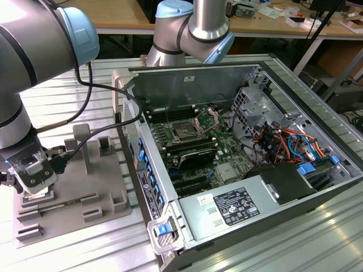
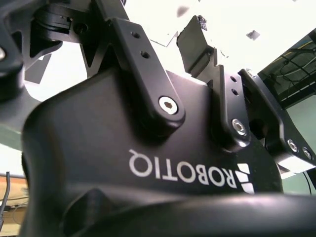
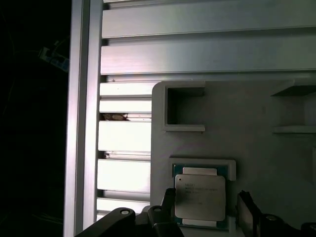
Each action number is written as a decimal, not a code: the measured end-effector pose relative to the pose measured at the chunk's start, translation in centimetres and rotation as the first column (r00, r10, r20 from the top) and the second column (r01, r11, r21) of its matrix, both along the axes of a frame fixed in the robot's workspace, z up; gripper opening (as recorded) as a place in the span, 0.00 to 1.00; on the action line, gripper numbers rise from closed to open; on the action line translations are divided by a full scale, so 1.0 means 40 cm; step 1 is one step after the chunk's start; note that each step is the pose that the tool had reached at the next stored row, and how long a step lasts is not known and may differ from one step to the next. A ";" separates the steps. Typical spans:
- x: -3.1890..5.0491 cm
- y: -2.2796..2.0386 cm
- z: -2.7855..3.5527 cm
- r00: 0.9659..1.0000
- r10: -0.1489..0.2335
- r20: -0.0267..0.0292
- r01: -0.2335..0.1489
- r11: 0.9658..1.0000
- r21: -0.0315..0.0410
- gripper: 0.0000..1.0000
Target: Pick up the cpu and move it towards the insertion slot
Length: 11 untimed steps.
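Arm (image 1: 34, 51) reaches to the exterior view's left; wrist (image 1: 14, 127) points straight down; gripper (image 3: 206, 200) low; fingers (image 3: 247, 210) partly open.

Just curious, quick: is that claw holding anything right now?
Claw: open, straddling the small flat silvery-grey square chip, not gripping it.

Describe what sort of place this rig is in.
Likely a robotics lab or workshop: an open PC case sits on an aluminium-profile table, the cpu rests in a grey fixture plate beside it, and cluttered wooden workbenches stand behind.
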<state>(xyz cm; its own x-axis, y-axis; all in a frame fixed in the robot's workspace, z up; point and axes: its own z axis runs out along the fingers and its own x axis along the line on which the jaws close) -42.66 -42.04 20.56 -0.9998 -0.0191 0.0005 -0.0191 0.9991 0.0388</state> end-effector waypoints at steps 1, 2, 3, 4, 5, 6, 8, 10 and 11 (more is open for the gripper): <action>0.000 0.000 -0.001 1.000 0.000 0.000 0.000 1.000 0.000 0.61; 0.000 0.000 -0.002 1.000 0.000 0.000 0.000 1.000 0.000 0.61; 0.000 0.000 -0.002 1.000 0.000 0.000 0.000 1.000 0.000 0.61; 0.000 0.000 -0.003 1.000 0.000 0.000 0.000 1.000 0.000 0.61; 0.000 0.000 -0.004 1.000 0.000 0.000 0.000 1.000 0.000 0.61; 0.000 0.000 -0.005 1.000 0.000 0.000 0.000 1.000 0.000 0.61; 0.000 0.000 -0.006 1.000 0.000 0.000 0.000 1.000 0.000 0.61; 0.000 0.000 -0.008 1.000 0.000 0.000 0.000 1.000 0.000 0.61; 0.000 0.000 -0.009 1.000 0.000 0.000 0.000 1.000 0.000 0.61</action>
